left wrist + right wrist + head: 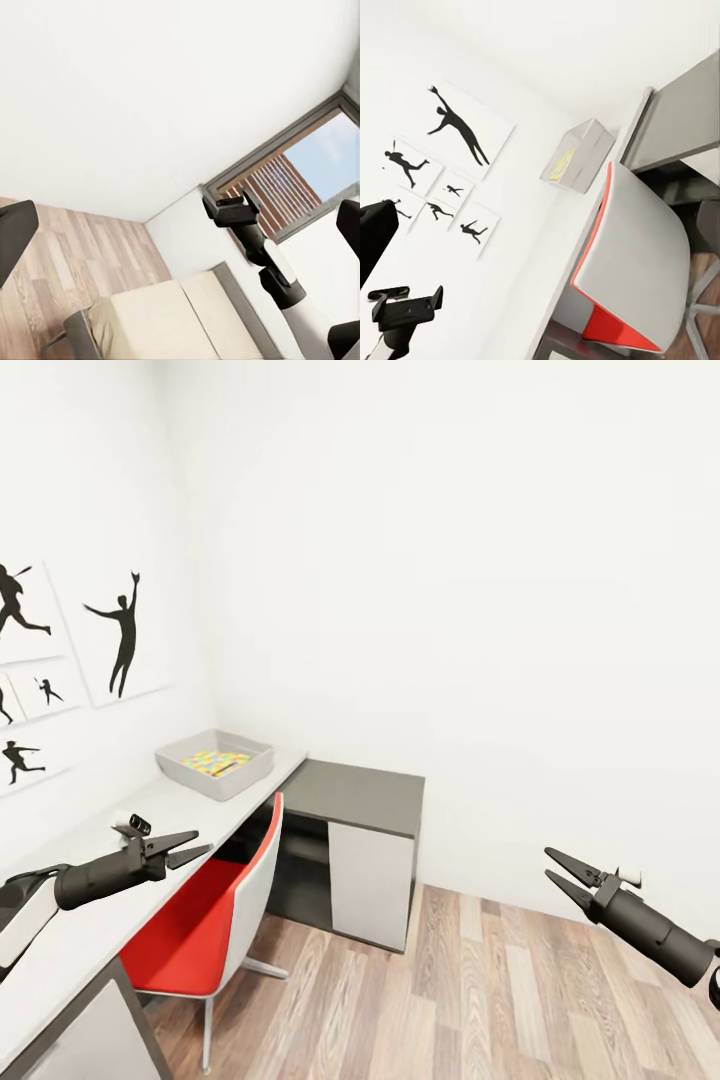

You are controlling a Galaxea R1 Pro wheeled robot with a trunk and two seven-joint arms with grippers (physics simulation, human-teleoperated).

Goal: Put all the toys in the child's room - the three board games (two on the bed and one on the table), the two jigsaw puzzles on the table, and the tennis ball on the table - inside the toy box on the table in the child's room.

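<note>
Toy box [216, 762]: on the table [90, 920] at ten o'clock, holding a jigsaw puzzle [213, 762].
Left gripper [197, 848]: slightly parted, empty.
Right gripper [553, 868]: parted, empty.

Head and right-wrist views sharing toy box [215, 762]

White walls with silhouette prints [122, 630], wood-plank floor [500, 990], red-and-white chair [215, 920], dark-grey cabinet [360, 840], slatted window [289, 184].

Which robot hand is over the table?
The left hand: it hangs over the pale table, beside the red chair. The right hand is out over the wooden floor.
</note>
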